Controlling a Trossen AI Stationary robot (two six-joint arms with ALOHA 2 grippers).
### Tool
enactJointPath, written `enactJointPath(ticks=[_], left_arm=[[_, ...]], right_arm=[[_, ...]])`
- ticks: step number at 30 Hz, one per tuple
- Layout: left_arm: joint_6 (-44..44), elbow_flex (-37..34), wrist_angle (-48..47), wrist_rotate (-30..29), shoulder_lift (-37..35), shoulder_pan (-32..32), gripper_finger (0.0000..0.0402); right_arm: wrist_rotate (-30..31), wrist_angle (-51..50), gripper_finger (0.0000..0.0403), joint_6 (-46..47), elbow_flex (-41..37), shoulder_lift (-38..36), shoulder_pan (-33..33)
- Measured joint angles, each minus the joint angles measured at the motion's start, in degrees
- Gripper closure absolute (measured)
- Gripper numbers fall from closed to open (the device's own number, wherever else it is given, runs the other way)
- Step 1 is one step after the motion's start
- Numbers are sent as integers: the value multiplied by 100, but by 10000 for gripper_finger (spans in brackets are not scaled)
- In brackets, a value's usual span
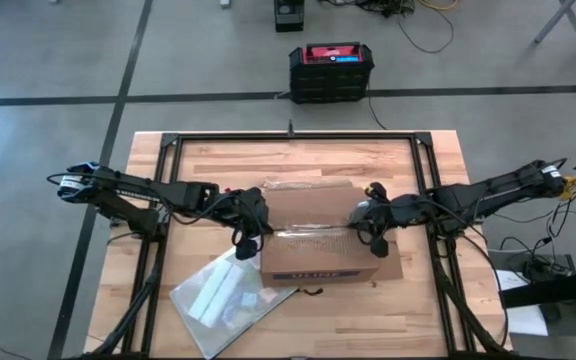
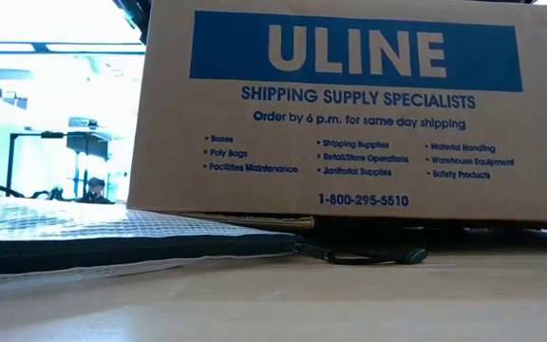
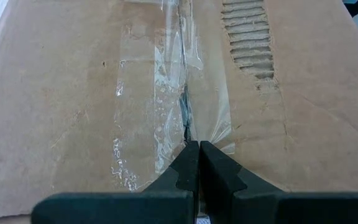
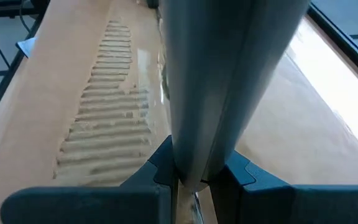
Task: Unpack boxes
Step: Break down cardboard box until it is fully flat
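Note:
The brown cardboard box (image 1: 318, 235) stands in the middle of the table, its blue ULINE label (image 2: 354, 52) facing the near edge. Clear tape covers the seam (image 3: 182, 81) of its top flaps, and a strip of torn corrugation (image 3: 247, 37) shows beside it. My left gripper (image 3: 199, 146) is shut at the box's left end (image 1: 265, 233), its tips on the taped seam. My right gripper (image 4: 194, 180), at the box's right end (image 1: 368, 228), is shut on a long grey smooth thing (image 4: 229, 74) that rises from the box top. My left gripper sets its shut fingertips (image 3: 191, 155) at the taped seam (image 3: 185, 134) of the box top, slanting down from the table's left and in line with the seam. Whether they press on the tape I cannot tell. My right gripper pinches the grey thing's lower end (image 4: 194, 168) between its two fingers. The thing rises from the fingertips toward the wrist camera, its lower end at the box top. Its upper end lies outside the frame.
A clear mesh bag (image 1: 223, 295) with a black zip lies on the table at the box's near left (image 2: 84, 233), its pull cord (image 2: 368, 255) under the box's front edge. A black frame (image 1: 293, 135) rims the table. A black-and-red case (image 1: 330, 65) stands on the floor beyond.

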Motion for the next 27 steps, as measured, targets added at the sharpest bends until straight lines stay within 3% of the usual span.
enactJointPath(ticks=[27], left_arm=[[-133,-2,150,-2,192,9,401]], right_arm=[[93,-1354,363,627,-2,-1090,156]])
